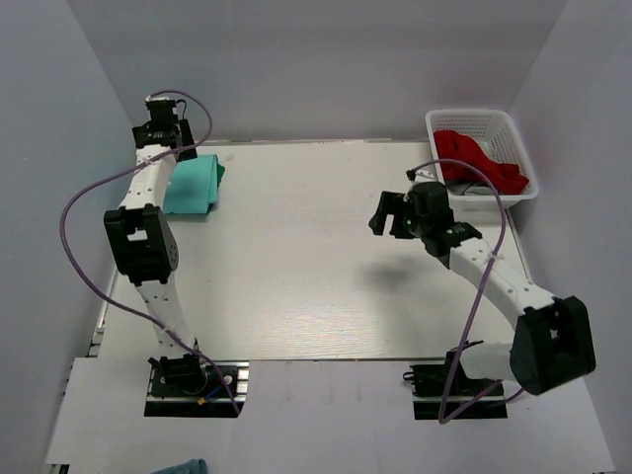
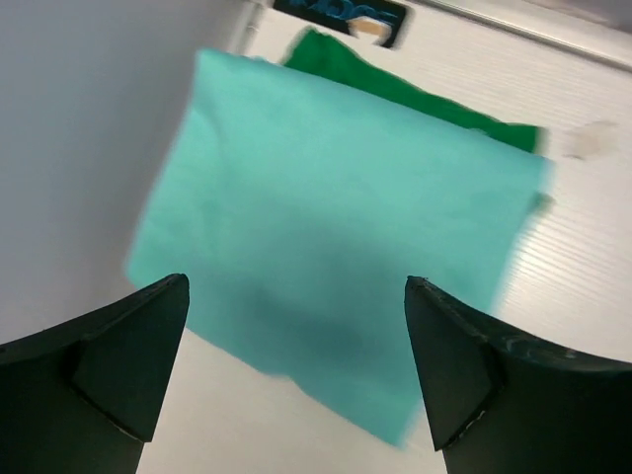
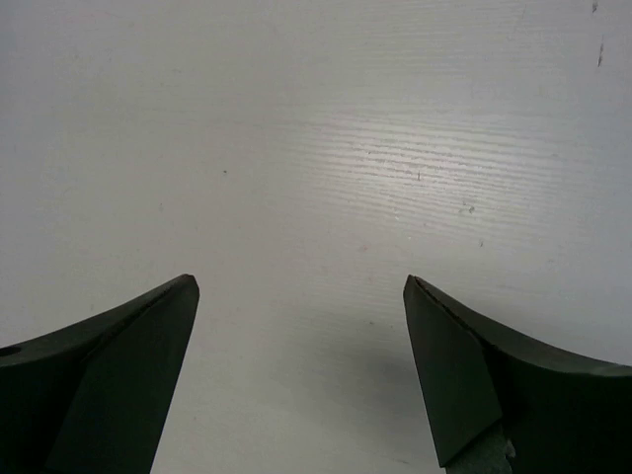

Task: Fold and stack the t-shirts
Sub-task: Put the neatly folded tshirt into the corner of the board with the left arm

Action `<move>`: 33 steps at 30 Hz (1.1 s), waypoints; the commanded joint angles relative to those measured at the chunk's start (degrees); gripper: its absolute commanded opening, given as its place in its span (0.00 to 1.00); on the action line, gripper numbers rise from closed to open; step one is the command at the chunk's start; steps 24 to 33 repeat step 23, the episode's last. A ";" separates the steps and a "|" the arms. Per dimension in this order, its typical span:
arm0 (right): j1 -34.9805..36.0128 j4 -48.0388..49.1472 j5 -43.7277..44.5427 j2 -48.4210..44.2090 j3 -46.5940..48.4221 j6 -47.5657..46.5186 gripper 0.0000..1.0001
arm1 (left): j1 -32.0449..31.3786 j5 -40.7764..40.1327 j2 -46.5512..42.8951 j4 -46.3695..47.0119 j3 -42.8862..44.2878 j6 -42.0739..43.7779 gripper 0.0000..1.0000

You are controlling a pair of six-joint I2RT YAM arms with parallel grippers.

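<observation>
A folded teal t-shirt (image 1: 195, 185) lies at the table's far left. In the left wrist view the teal t-shirt (image 2: 326, 227) rests on top of a folded darker green t-shirt (image 2: 415, 99). My left gripper (image 1: 161, 133) hovers above that stack, open and empty, its fingers (image 2: 118, 365) spread apart. A red t-shirt (image 1: 481, 163) lies crumpled in the white basket (image 1: 513, 133) at the far right. My right gripper (image 1: 392, 217) is open and empty above bare table, left of the basket; its fingers (image 3: 494, 375) frame only the white tabletop.
Grey walls close in on the left, back and right. Purple cables loop from both arms. A bit of teal cloth (image 1: 183, 466) shows at the bottom edge, below the table's near edge.
</observation>
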 commanded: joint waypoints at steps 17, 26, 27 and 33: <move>-0.15 4.95 -2.08 -37.11 -31.83 6.60 0.90 | -16.70 45.64 -70.44 41.61 -88.97 -33.17 1.00; -0.07 6.00 -1.81 -38.09 -32.72 8.71 0.90 | -17.23 42.10 -78.73 35.25 -90.65 -31.14 1.00; -0.07 6.00 -1.81 -38.09 -32.72 8.71 0.90 | -17.23 42.10 -78.73 35.25 -90.65 -31.14 1.00; -0.07 6.00 -1.81 -38.09 -32.72 8.71 0.90 | -17.23 42.10 -78.73 35.25 -90.65 -31.14 1.00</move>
